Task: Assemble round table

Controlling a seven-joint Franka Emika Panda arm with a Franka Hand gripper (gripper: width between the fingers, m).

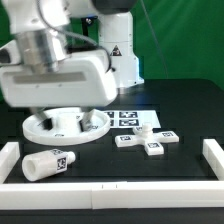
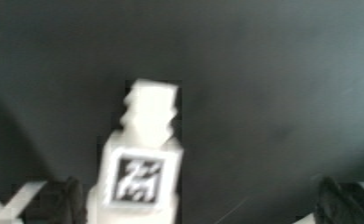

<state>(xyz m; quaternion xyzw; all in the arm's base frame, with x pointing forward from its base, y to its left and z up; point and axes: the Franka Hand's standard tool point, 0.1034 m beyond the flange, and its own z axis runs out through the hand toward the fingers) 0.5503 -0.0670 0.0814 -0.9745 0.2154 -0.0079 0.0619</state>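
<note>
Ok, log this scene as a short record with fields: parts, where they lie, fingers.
disc: round disc flat on the table, partly hidden by the arm
leg: cylindrical leg on its side, apart from the disc
small part: one small tagged piece loose near the marker board
fingers: fingers spread open, holding nothing
wrist view: tagged white part below, untouched; which part is unclear
assembly: leg not yet on the disc

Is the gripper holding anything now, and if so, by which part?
Nothing. The gripper is open; the short white plastic cylindrical leg lies on the table away from it, untouched.
</note>
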